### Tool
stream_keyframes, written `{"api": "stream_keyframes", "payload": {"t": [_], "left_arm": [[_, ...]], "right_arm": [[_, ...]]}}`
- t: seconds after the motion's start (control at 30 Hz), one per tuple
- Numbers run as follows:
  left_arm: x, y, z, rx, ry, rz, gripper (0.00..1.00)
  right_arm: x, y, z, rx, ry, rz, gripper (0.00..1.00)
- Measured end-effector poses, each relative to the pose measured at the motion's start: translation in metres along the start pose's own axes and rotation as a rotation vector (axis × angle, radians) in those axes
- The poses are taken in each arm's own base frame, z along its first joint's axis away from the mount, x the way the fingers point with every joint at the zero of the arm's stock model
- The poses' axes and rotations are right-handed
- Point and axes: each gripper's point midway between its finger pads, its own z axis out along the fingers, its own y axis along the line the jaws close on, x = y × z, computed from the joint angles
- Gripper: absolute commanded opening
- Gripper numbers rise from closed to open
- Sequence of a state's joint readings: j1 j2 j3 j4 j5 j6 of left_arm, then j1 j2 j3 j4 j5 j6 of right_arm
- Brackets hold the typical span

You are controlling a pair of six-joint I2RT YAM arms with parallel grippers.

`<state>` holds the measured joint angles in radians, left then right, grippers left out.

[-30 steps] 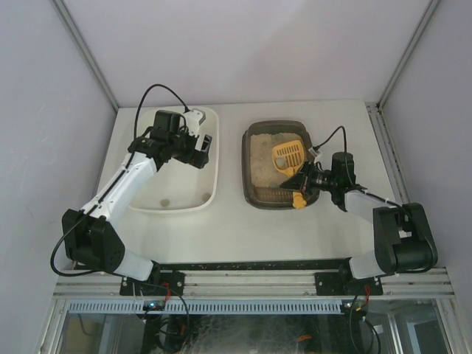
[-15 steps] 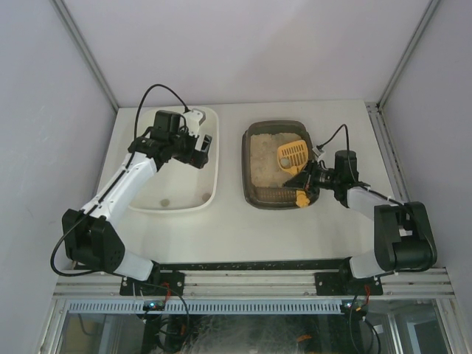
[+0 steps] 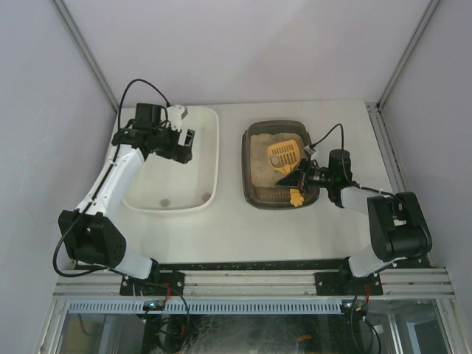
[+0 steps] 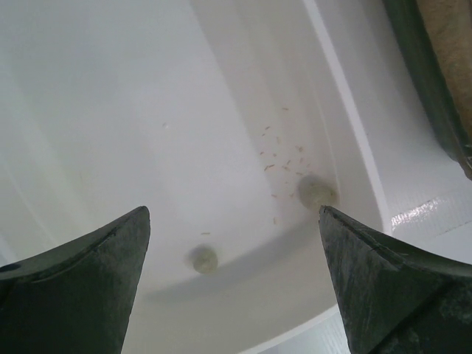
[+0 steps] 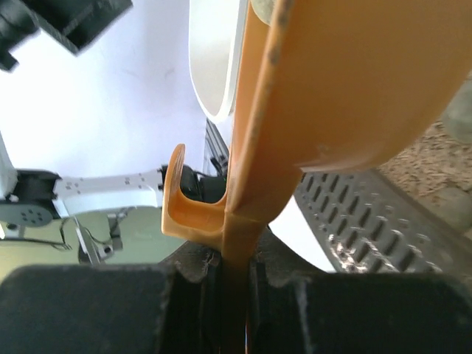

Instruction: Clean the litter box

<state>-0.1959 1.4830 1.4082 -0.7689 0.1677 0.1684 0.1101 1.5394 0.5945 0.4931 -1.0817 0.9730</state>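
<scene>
The dark litter box (image 3: pixel 249 164) with beige litter sits right of centre on the table. My right gripper (image 3: pixel 299 181) is shut on the handle of an orange slotted scoop (image 3: pixel 284 156), whose head lies over the litter. In the right wrist view the scoop (image 5: pixel 346 88) fills the frame, clamped between my pads, with the litter box's grated step (image 5: pixel 361 214) beside it. My left gripper (image 3: pixel 179 144) is open and empty above the white tub (image 3: pixel 210 193). The left wrist view shows two pale clumps (image 4: pixel 316 190) (image 4: pixel 203 258) on the tub floor.
The tub's rim (image 4: pixel 346 147) and the litter box's dark edge (image 4: pixel 428 81) show at the right of the left wrist view. Grey walls enclose the table on three sides. The arm bases and a rail run along the near edge.
My left gripper has moved left and a little back over the tub. The scoop has swung left and lower toward the litter, with my right gripper shifting slightly left.
</scene>
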Motion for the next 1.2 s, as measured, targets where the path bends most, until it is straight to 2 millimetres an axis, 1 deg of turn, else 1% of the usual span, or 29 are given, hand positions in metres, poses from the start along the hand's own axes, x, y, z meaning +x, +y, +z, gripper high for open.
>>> {"api": "stream_keyframes", "payload": {"t": [0.1, 0.23, 0.37, 0.47, 0.57, 0.63, 0.73, 0.77, 0.8, 0.83, 0.93, 1.0, 1.07, 1.2], "left_arm": [[0.005, 0.019, -0.010, -0.031, 0.023, -0.047, 1.00], [0.007, 0.039, -0.026, -0.041, 0.029, -0.092, 1.00], [0.021, 0.056, -0.044, -0.050, 0.041, -0.144, 1.00], [0.029, 0.070, -0.062, -0.071, 0.027, -0.186, 1.00], [0.040, 0.079, -0.077, -0.088, 0.004, -0.235, 1.00], [0.052, 0.085, -0.086, -0.104, -0.004, -0.275, 1.00], [0.071, 0.095, -0.093, -0.135, -0.002, -0.346, 1.00], [0.075, 0.094, -0.093, -0.135, 0.004, -0.355, 1.00], [0.081, 0.102, -0.095, -0.152, 0.005, -0.390, 1.00], [0.084, 0.105, -0.095, -0.157, 0.005, -0.410, 1.00], [0.093, 0.116, -0.100, -0.181, -0.002, -0.480, 1.00], [0.095, 0.124, -0.104, -0.198, -0.018, -0.519, 1.00], [0.096, 0.128, -0.106, -0.206, -0.031, -0.543, 1.00], [0.093, 0.130, -0.106, -0.206, -0.045, -0.555, 1.00]], "right_arm": [[0.013, 0.010, 0.009, 0.004, 0.057, -0.034, 0.00], [0.025, 0.025, 0.016, 0.009, 0.101, -0.091, 0.00], [0.037, 0.036, 0.027, 0.039, 0.146, -0.128, 0.00], [0.053, 0.051, 0.047, 0.074, 0.213, -0.175, 0.00], [0.072, 0.075, 0.074, 0.081, 0.296, -0.253, 0.00], [0.082, 0.091, 0.096, 0.089, 0.343, -0.307, 0.00], [0.093, 0.103, 0.125, 0.129, 0.391, -0.377, 0.00], [0.095, 0.103, 0.132, 0.146, 0.402, -0.395, 0.00], [0.097, 0.102, 0.140, 0.171, 0.412, -0.412, 0.00], [0.099, 0.101, 0.146, 0.198, 0.421, -0.425, 0.00], [0.102, 0.086, 0.166, 0.333, 0.444, -0.482, 0.00], [0.101, 0.075, 0.175, 0.444, 0.447, -0.540, 0.00], [0.095, 0.063, 0.180, 0.577, 0.432, -0.621, 0.00], [0.092, 0.052, 0.183, 0.779, 0.403, -0.810, 0.00]]}}
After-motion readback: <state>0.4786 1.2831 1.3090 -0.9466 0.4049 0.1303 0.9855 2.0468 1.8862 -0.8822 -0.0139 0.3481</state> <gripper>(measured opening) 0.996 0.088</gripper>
